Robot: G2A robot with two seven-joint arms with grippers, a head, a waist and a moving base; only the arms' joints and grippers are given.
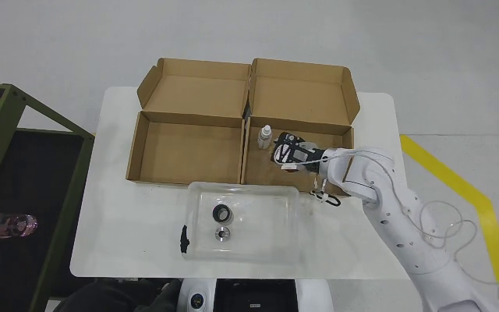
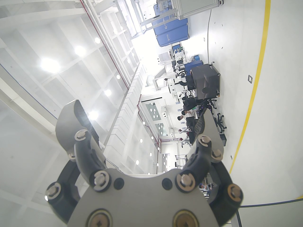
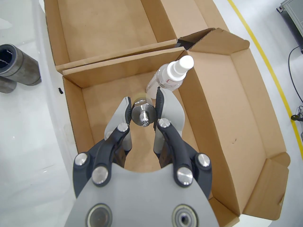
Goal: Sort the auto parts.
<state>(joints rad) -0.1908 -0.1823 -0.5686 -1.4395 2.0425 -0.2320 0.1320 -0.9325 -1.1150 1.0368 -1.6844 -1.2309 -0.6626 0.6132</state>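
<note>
Where your right fingers [image 3: 171, 109] close on the metal part [image 3: 143, 115], you see a short round body with a threaded stud facing the wrist camera. Its far end is hidden behind that body, and from above the fingers cover it. You hold it over the floor of the right cardboard box [image 3: 236, 119], just beside a small clear bottle [image 3: 174, 76] with a white cap. The bottle stands near the wall that this box shares with the left cardboard box [image 3: 101, 19].

The bottle's label carries red print too small to read.

Your left fingers [image 2: 67, 121] stand wide apart with nothing between them. They point up into a bright hall with ceiling lights, blue cabinets and desks.

A metal sleeve [image 1: 224, 213] and a smaller round part [image 1: 224, 233] sit in the clear tub [image 1: 257, 226], on the near side of the boxes. In the right wrist view the frame edge cuts the sleeve off. A small black thing [image 1: 184, 239] at the tub's left rim is too small to make out.

Boxes and tub rest on the white counter [image 1: 117, 218], and a yellow line [image 1: 444, 168] crosses the pale floor beyond it.
</note>
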